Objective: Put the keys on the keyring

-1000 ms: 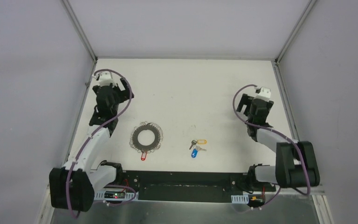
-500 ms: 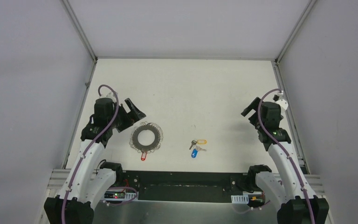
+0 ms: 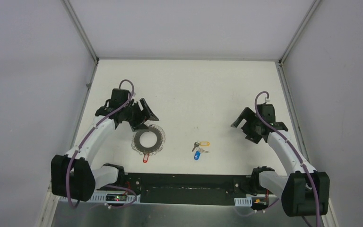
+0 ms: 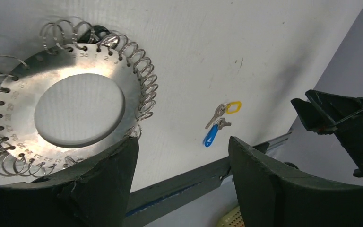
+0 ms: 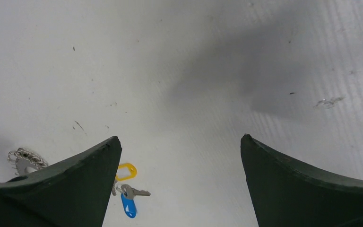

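Two keys, yellow- and blue-tagged, lie loose on table, well apart from keyring. Neither threaded yet. Left gripper and right gripper both spread wide, empty. Whole task remains.

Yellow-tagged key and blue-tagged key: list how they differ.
Colour: the yellow-tagged key has a yellow tag, the blue-tagged key a blue one.
Look: the yellow-tagged key's tag reads as a hollow loop, the blue-tagged key's as solid.
Place: in the top view the blue-tagged key lies nearer the front edge of the table than the yellow-tagged key.
Both are small silver keys, close together, neither on the keyring.
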Controlling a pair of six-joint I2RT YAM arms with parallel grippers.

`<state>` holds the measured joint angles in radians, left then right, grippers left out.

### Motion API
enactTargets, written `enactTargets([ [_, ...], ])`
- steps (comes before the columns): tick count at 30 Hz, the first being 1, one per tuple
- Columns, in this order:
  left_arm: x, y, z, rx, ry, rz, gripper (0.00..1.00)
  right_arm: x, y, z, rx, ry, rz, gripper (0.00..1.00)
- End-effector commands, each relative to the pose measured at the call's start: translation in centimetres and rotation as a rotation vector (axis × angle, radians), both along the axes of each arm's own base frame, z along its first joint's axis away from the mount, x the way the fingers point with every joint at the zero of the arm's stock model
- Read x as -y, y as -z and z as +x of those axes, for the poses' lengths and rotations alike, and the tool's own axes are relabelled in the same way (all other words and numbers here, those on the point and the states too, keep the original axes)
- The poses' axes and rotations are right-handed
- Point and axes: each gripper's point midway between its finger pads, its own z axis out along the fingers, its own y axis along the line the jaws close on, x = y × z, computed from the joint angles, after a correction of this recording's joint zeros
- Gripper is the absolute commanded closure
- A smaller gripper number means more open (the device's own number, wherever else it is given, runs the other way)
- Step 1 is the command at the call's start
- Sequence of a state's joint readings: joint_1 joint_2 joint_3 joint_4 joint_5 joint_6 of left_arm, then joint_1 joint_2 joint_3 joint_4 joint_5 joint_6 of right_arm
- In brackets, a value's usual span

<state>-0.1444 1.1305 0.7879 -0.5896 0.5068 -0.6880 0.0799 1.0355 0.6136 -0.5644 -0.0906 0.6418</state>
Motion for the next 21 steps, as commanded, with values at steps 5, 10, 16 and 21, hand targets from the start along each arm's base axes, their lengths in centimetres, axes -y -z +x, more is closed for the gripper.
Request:
enactTargets([
  [5,0.5,2.8,1.7,-0.047,0.047,0.34,0.28,-2.2,-2.1,0.7,-0.004,-0.078,0.107,0.0],
  [10,-0.2,6.2,2.2,-0.174,0.027,0.476,0.27,-2.1,-2.7,0.6,0.024,-0.084,0.101,0.0],
  [16,0.9,8.5,2.4,-0.243,0.052,0.52,0.27,-2.1,-3.2,0.3,0.052,-0.107,0.092,0.0],
  [21,3.7,9.1,2.3,-0.248,0.127,0.515,0.26,-2.6,-3.0,0.1,0.039,-0.134,0.116,0.0],
])
